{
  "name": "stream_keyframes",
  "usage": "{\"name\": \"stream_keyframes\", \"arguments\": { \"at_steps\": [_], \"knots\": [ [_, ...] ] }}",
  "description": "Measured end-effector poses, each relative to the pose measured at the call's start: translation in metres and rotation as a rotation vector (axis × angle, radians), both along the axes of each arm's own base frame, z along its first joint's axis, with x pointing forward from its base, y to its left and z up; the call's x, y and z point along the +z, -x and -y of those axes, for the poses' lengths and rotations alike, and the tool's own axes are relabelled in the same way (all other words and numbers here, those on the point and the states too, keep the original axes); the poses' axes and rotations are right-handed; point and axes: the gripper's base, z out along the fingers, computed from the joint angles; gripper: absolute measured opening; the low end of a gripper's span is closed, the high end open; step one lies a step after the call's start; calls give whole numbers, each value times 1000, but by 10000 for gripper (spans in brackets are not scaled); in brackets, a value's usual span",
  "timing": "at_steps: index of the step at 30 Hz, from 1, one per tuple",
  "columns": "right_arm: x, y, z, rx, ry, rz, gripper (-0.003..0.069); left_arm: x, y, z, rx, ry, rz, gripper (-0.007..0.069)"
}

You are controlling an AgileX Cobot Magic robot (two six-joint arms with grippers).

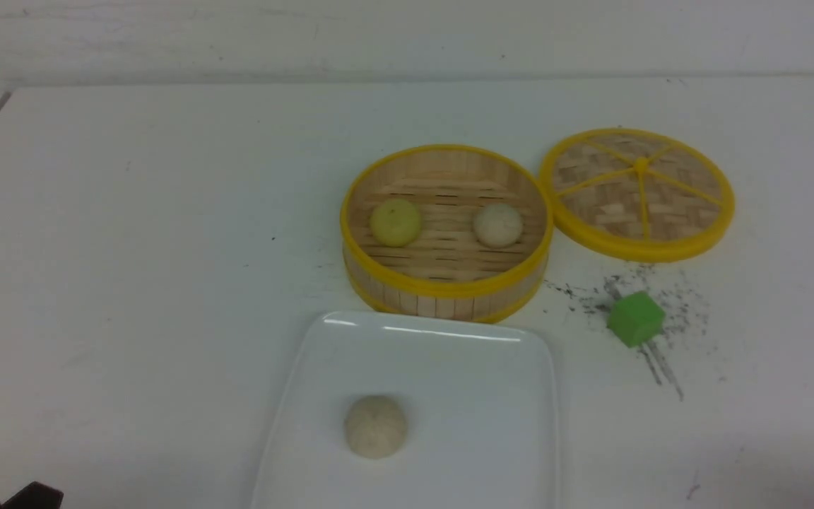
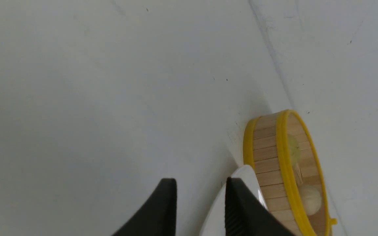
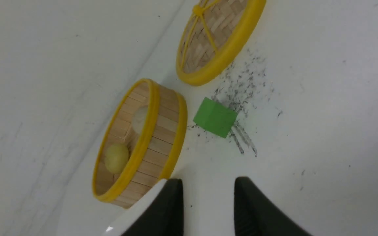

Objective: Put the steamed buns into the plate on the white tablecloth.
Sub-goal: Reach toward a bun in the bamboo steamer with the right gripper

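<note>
A speckled beige bun [image 1: 375, 426] is seen on a shiny white plate [image 1: 492, 367]. A yellow bun [image 1: 395, 222] and a green block [image 1: 634, 319] are seen too.

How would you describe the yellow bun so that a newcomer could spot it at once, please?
Find the round bamboo steamer standing open just beyond the white plate. Two buns sit inside it; the yellow bun is the left one. Its neighbour, the beige bun, is speckled off-white.
</note>
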Motion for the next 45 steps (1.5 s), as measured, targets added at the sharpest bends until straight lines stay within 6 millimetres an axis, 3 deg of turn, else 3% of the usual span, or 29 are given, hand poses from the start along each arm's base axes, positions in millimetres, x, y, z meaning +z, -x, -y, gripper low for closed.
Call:
{"name": "stream_keyframes", "arguments": {
  "at_steps": [4, 7, 8, 10, 11, 12, 13, 17, 18, 22, 26, 28, 32, 38, 40, 41, 42, 45],
  "knots": [
    [7, 0, 0, -3, -3, 29, 213, 4, 0, 1, -3, 21, 21, 234],
    [34, 3, 2, -2, 71, 128, 155, 27, 3, 2, -32, -55, 82, 202],
    [60, 7, 3, -6, 174, 214, 85, 59, 9, 2, -48, -138, 180, 159],
    [94, 11, 5, -13, 336, 283, 13, 87, 15, 2, -64, -224, 247, 107],
    [94, 10, 5, -14, 347, 276, 7, 93, 17, 3, -67, -234, 256, 92],
    [118, 7, 7, -2, 530, 242, -11, 111, 18, 4, -106, -305, 221, 39],
    [124, 3, 8, 12, 594, 190, -11, 118, 17, 6, -134, -335, 182, 22],
    [123, -21, 10, 119, 738, -150, -8, 109, 1, 11, -301, -412, -144, 2],
    [115, -35, 10, 198, 751, -360, -8, 100, -6, 13, -375, -422, -290, 2],
    [96, -70, -1, 417, 728, -648, -7, 83, -26, 16, -510, -419, -540, 2],
    [88, -101, -22, 674, 659, -650, -3, 74, -41, 20, -602, -412, -624, 2],
    [87, -130, -40, 840, 568, -576, 9, 69, -48, 23, -664, -400, -659, 2],
    [92, -168, -64, 981, 502, -458, 50, 66, -52, 25, -698, -391, -676, 4],
    [107, -219, -111, 1109, 561, -375, 149, 67, -59, 24, -658, -405, -620, 14],
    [107, -246, -136, 1125, 626, -404, 209, 68, -62, 23, -644, -411, -602, 17],
    [110, -246, -137, 1122, 635, -398, 209, 68, -62, 23, -643, -412, -601, 17],
    [110, -267, -148, 1100, 704, -425, 247, 68, -62, 23, -639, -414, -595, 19],
    [108, -291, -160, 1064, 791, -442, 290, 69, -63, 23, -633, -419, -589, 21]
  ]
}}
